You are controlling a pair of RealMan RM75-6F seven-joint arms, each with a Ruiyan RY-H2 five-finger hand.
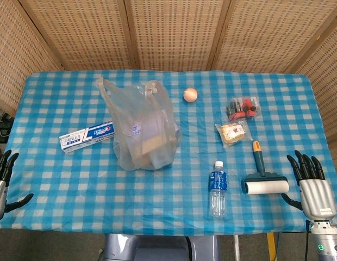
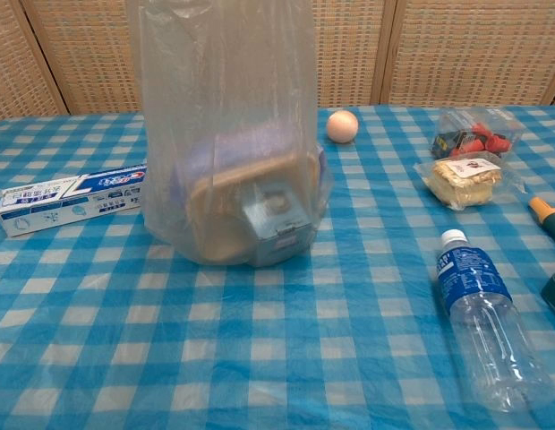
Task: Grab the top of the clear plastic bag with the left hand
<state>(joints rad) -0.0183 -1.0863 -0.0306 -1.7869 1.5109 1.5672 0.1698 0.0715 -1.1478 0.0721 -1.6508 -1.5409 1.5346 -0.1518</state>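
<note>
The clear plastic bag [image 1: 142, 126] stands upright on the checked tablecloth, left of centre, with boxes inside it; its loose top handles [image 1: 128, 86] rise toward the far edge. In the chest view the bag [image 2: 226, 134] fills the middle and its top runs out of frame. My left hand [image 1: 3, 182] hangs at the table's front left corner, fingers apart and empty, far from the bag. At the front right corner my right hand [image 1: 311, 186] is also spread open and holds nothing. Neither hand shows in the chest view.
A toothpaste box [image 1: 87, 136] lies left of the bag. A water bottle [image 1: 217, 187] lies at front centre, a lint roller [image 1: 263, 176] beside my right hand. A peach-coloured ball [image 1: 190, 94], a clear pack [image 1: 243, 107] of red and black items and a wrapped snack [image 1: 232, 132] sit further back.
</note>
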